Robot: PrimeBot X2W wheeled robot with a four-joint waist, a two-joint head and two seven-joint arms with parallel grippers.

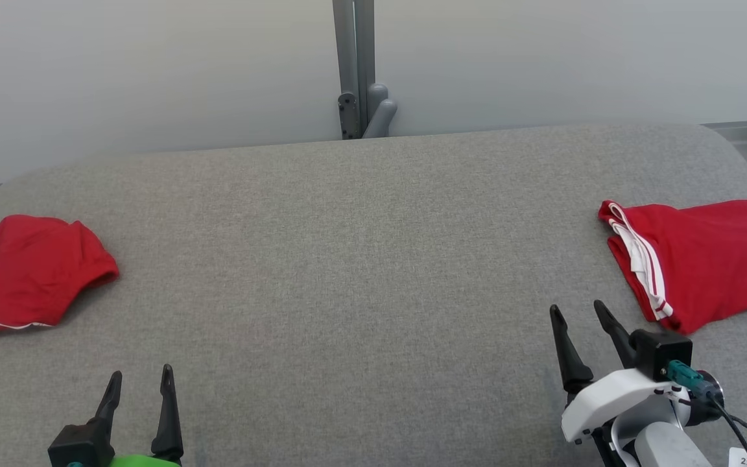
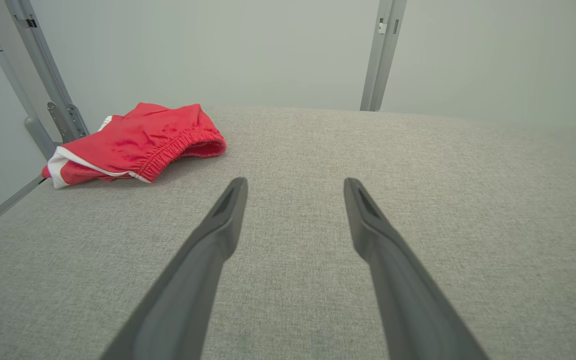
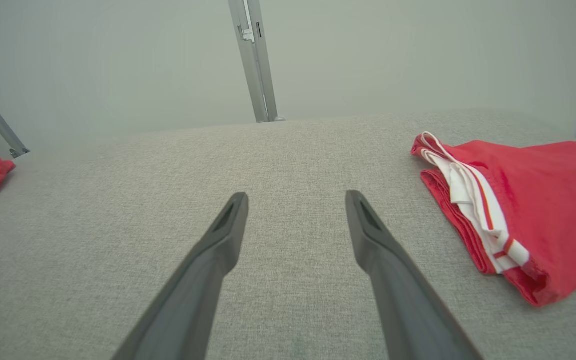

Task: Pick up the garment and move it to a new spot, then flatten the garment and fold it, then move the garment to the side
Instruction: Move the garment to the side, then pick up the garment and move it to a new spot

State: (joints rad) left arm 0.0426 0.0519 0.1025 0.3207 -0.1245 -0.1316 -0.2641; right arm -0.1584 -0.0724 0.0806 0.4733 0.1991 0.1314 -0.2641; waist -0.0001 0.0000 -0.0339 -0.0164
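Crumpled garment (image 1: 30, 275) sits at 9 o'clock near the edge of the grey pad (image 1: 360, 259), folded garment (image 1: 704, 259) at 3. My left claw (image 1: 141, 371) and right claw (image 1: 575, 306) are both spread wide and empty. Worry: I pinch one layer, it drags off the edge, or I knock the folded one loose. Head view crops both garments, so their outer edges are a mystery.
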